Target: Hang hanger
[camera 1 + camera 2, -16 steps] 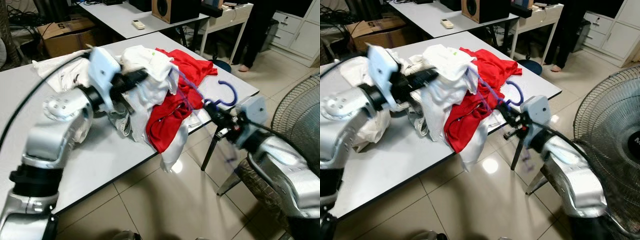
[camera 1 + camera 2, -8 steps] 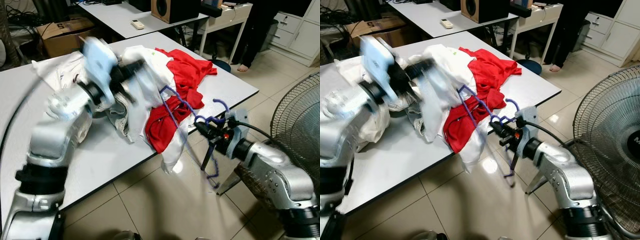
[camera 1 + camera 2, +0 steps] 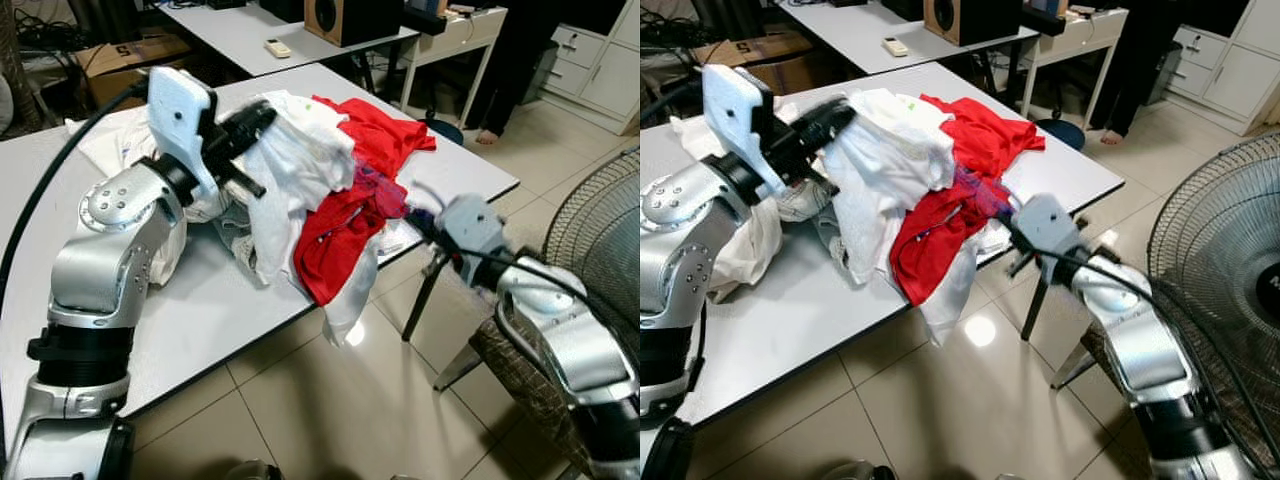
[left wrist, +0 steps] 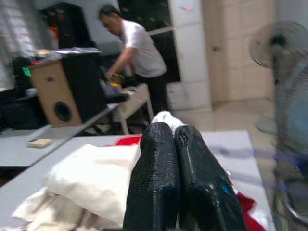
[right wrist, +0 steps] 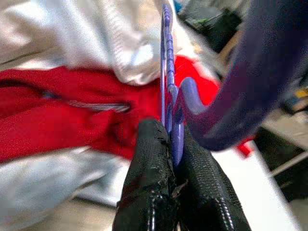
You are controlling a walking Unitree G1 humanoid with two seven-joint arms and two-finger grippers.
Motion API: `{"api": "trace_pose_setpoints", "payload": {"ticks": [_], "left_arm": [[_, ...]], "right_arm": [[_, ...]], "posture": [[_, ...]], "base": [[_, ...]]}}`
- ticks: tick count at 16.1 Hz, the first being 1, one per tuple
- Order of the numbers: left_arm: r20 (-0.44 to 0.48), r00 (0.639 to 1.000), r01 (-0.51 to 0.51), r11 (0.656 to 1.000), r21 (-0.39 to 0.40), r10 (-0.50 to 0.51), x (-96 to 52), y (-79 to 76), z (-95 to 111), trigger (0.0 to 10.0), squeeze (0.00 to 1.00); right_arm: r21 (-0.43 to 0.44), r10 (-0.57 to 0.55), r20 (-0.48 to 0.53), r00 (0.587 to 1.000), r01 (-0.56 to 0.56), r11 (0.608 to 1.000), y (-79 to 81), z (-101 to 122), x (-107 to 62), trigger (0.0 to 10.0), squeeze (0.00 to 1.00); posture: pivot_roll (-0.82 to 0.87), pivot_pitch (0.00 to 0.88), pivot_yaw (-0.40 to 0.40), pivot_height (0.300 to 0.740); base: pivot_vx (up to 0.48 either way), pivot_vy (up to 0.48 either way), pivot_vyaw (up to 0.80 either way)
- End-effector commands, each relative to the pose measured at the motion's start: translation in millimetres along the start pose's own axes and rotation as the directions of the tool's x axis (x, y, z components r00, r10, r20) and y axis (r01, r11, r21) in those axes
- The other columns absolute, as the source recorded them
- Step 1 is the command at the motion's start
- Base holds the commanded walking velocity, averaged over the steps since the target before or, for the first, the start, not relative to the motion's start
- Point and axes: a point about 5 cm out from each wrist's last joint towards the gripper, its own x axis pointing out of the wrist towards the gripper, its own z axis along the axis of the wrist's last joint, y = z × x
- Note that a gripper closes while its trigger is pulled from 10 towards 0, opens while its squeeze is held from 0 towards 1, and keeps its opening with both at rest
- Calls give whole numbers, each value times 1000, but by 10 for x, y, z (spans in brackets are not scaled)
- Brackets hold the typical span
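A round wire-grilled floor fan (image 3: 600,215) is seen near the right arm. The thin purple plastic hanger (image 5: 169,91) is clamped between the closed right gripper (image 5: 174,159) at the white table's (image 3: 220,330) edge, against the red garment (image 3: 345,215). Farther in, the left gripper (image 4: 179,159), fingers pressed together, is above the white clothing (image 3: 300,160).

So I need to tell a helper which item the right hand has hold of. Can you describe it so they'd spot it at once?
Start at the white table with the heap of clothes near its front edge. At the red garment, the right hand is shut on a thin purple plastic hanger. It is the one rigid, purple thing there; everything around it is soft red or white cloth.
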Motion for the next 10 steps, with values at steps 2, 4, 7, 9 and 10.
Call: {"api": "trace_pose_setpoints", "payload": {"ticks": [2, 4, 7, 9, 10], "left_arm": [[-33, 996, 83, 996, 9, -83, 0, -119, -25, 0, 0], [-64, 989, 137, 990, 24, -135, -10, -198, -65, 0, 0], [-63, 982, 180, 982, 50, -176, 26, -318, -91, 0, 0], [-23, 993, 116, 990, 81, -114, 64, -312, -41, 0, 0], [-1, 998, 57, 994, 95, -57, 67, -246, 2, 0, 0]], "right_arm": [[-22, -68, 52, 996, 69, 997, -123, 93, 14, 10000, 0], [84, -74, 73, 995, 68, 994, -131, 110, 54, 10000, 0], [489, 37, 103, 994, -83, 868, 31, 36, 207, 10000, 0], [548, 189, 87, 978, -205, 811, 237, -49, 243, 10000, 0], [535, 247, 70, 966, -246, 808, 302, -75, 228, 10000, 0]], "posture": [[-127, 0, 14, 740], [-126, 0, 12, 740], [-123, 0, 5, 740], [-110, 0, -7, 740], [-103, 0, -14, 740]], "base": [[0, 0, 0], [0, 0, 0], [0, 0, 0], [0, 0, 0], [0, 0, 0]]}}
